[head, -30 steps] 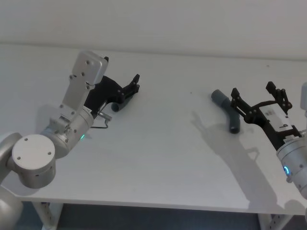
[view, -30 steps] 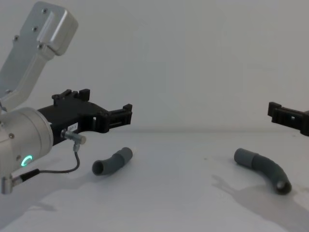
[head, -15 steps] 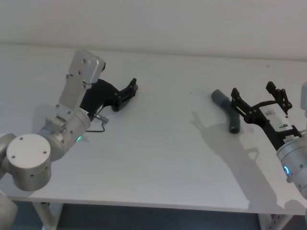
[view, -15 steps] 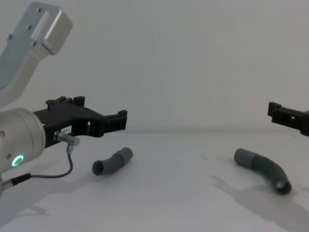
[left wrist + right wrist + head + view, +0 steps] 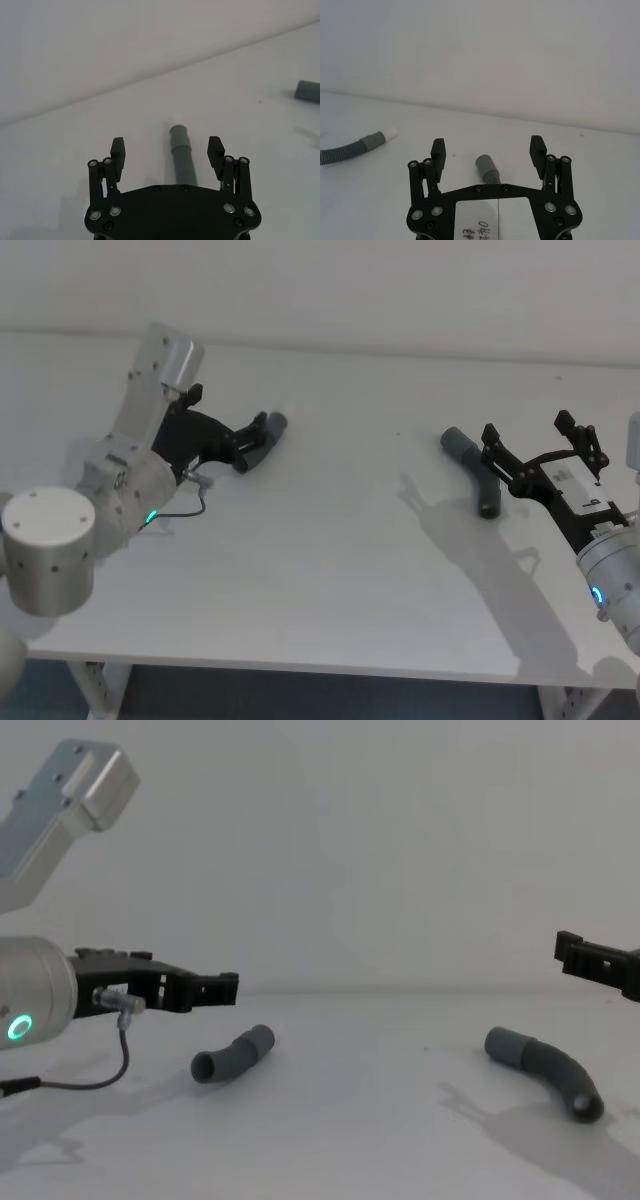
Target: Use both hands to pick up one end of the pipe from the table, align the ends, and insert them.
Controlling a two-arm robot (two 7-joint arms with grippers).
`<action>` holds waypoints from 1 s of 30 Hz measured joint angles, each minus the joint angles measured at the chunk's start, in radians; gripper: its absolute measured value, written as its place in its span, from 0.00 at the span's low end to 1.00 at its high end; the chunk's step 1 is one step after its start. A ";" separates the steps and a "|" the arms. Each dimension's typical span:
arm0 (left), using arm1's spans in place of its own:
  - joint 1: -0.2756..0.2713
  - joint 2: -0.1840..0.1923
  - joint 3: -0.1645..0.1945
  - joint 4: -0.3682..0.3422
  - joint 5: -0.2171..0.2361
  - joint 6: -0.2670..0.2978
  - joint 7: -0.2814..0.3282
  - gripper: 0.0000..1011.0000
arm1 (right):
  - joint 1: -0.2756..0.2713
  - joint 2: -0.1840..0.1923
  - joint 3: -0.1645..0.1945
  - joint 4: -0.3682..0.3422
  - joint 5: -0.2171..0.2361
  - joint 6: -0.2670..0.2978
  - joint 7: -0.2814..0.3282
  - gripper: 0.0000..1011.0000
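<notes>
One table (image 5: pixel 330 570) carries the things. There are two pipe pieces: the first pipe piece (image 5: pixel 232 1055) lies just in front of the left gripper (image 5: pixel 166 145), and the second pipe piece (image 5: pixel 545 1065) lies just in front of the right gripper (image 5: pixel 487 144). The grippers are also two. I count one white spigot (image 5: pixel 391 133), on the piece near the left gripper, and one grey socket cuff (image 5: pixel 484 162), near the right gripper.
</notes>
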 joint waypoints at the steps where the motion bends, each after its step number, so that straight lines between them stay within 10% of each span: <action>1: -0.007 -0.003 -0.002 0.005 -0.003 0.011 0.000 0.99 | 0.000 0.000 0.000 0.000 0.000 0.000 0.000 0.99; 30: -0.163 -0.092 -0.009 0.191 -0.045 0.239 -0.015 0.99 | 0.000 0.000 0.000 0.000 0.000 0.000 0.000 0.99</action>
